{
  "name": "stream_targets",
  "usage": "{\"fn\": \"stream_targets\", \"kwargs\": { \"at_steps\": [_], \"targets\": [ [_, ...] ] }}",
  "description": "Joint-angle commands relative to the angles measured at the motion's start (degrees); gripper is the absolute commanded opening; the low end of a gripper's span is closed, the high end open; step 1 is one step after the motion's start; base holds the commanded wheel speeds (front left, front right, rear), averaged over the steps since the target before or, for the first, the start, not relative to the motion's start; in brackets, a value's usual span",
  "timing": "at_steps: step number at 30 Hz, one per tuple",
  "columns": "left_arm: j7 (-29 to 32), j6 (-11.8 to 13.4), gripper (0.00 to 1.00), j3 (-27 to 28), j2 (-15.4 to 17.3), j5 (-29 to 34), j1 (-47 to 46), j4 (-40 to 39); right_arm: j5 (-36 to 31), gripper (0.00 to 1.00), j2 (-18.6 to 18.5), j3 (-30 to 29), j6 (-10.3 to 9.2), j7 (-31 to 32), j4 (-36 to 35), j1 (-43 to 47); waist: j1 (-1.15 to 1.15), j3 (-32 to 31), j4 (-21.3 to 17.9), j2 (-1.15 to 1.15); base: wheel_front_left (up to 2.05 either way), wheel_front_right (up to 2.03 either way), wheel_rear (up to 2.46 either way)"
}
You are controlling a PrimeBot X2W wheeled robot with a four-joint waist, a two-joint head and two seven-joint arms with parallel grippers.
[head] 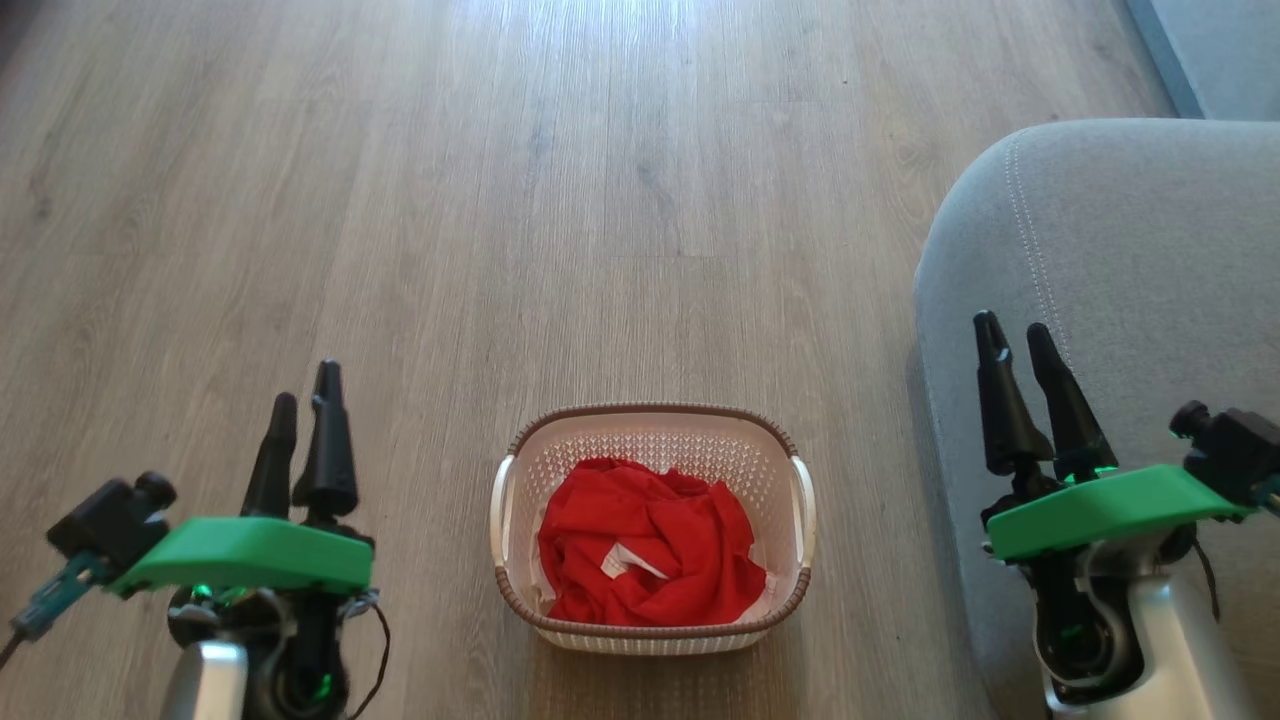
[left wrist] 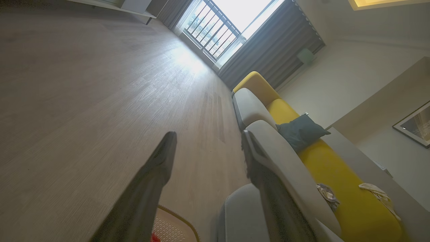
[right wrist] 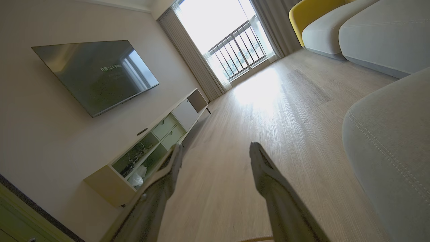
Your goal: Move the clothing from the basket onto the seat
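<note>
1. Two grippers are hovering apart from the load: the left gripper and the right gripper are both standing wide open, gripping nothing and flanking the basket.
2. The clothing is lying bunched inside the basket on the floor, untouched.
3. The seat is sitting near the basket's right, probably keeping the transfer short.

Wide pale wood-look plank floor here, with daylight glaring off its far end. The basket sits squarely on the boards, low in the middle of the head view. To its right, with a strip of bare floor between them, the big grey seat stands on the floor. Across the room, a low white TV cabinet stands along the wall.
</note>
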Motion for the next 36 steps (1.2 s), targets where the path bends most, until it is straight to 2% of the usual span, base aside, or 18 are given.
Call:
{"fn": "stream_targets", "kwargs": {
  "at_steps": [1,13,26,32,36],
  "targets": [
    [-0.6,0.0,1.0,0.9,0.6,0.9,-2.5,-2.7,-1.2,1.0,-0.2,0.8,0.25,-0.6,-2.5,-3.5,0.0,0.0,0.0,0.0,0.0,0.0,0.0],
    [-2.6,5.5,1.0,-5.3,1.0,15.9,-3.2,-4.7,-10.4,1.0,-0.5,3.5,0.3,-2.6,-2.4,-3.8,0.0,-0.1,0.3,0.0,0.0,0.0,0.0],
    [-4.9,12.4,1.0,-15.0,5.0,26.1,-3.4,-2.3,-19.3,1.0,-0.3,5.7,0.36,-5.0,1.6,-3.0,0.0,-0.7,0.3,0.0,0.0,0.0,0.0],
    [-5.9,13.8,1.0,-14.7,4.6,28.4,-3.4,-1.1,-22.1,1.0,-0.2,6.1,0.38,-6.0,2.7,-3.5,0.0,-0.7,-0.2,0.0,0.0,0.0,0.0],
    [-6.6,16.0,1.0,-13.4,3.9,31.6,-3.6,-3.4,-24.1,1.0,-0.1,6.0,0.4,-6.7,2.5,-3.8,0.0,-0.5,-0.3,0.0,0.0,0.0,0.0]
  ]
}}
